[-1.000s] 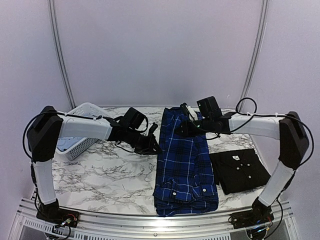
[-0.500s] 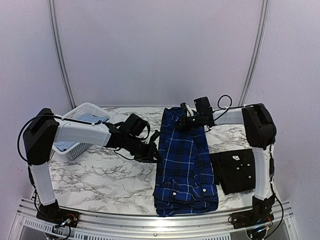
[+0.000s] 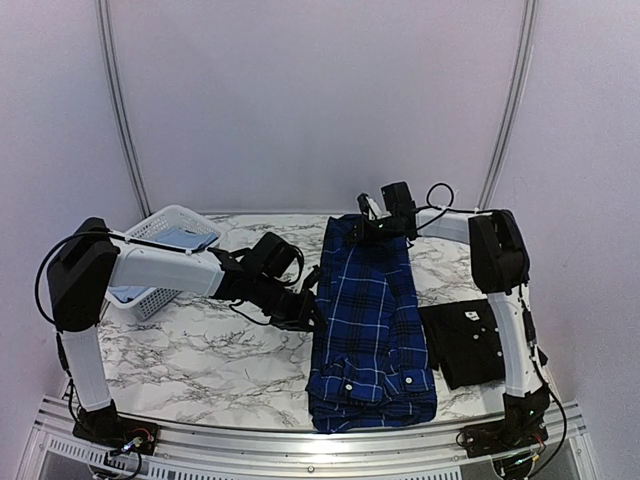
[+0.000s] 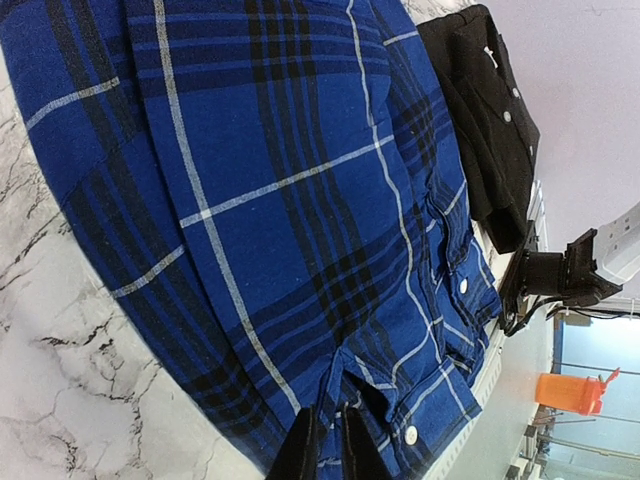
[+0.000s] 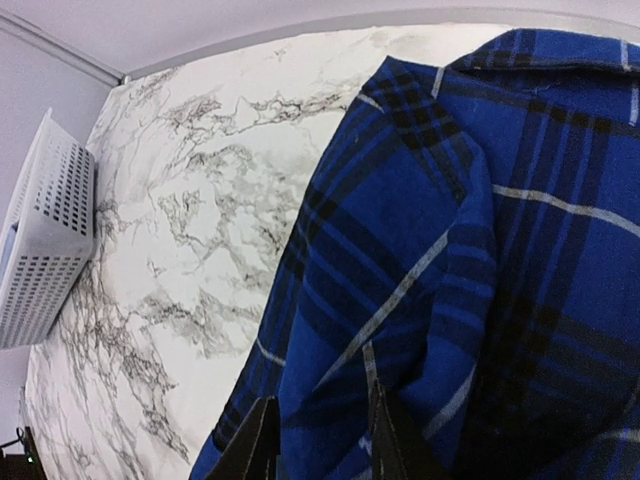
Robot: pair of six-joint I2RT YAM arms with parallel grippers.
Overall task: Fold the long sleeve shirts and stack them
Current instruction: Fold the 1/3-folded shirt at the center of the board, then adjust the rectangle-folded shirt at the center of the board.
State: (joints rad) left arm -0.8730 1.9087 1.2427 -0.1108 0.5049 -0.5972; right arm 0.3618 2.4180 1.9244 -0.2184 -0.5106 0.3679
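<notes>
The plaid shirt (image 3: 370, 320) is lying on the bench (image 3: 200, 340), stretching right of the left gripper (image 4: 327, 420), which is shut just above its side edge. The right gripper (image 5: 322, 415) is standing spread over the collar end. A one-sided pull would risk a skewed fold.

Plaid shirt (image 3: 372, 320): royal blue and navy checks, thin white lines, white buttons.
Second shirt (image 3: 478, 342): plain black, white buttons.
Third shirt (image 3: 186, 238): plain pale blue.
Basket (image 3: 155, 295): white lattice.
Worktop (image 3: 200, 350): white marble pattern, grey-black veins.
Left arm (image 3: 165, 265), right arm (image 3: 508, 330): white tubes, black joints.
Left pincer (image 4: 327, 445), right pincer (image 5: 320, 440): black.
Wall (image 3: 320, 100): pale lilac-grey.
Container (image 4: 572, 392) in left wrist view: orange.
</notes>
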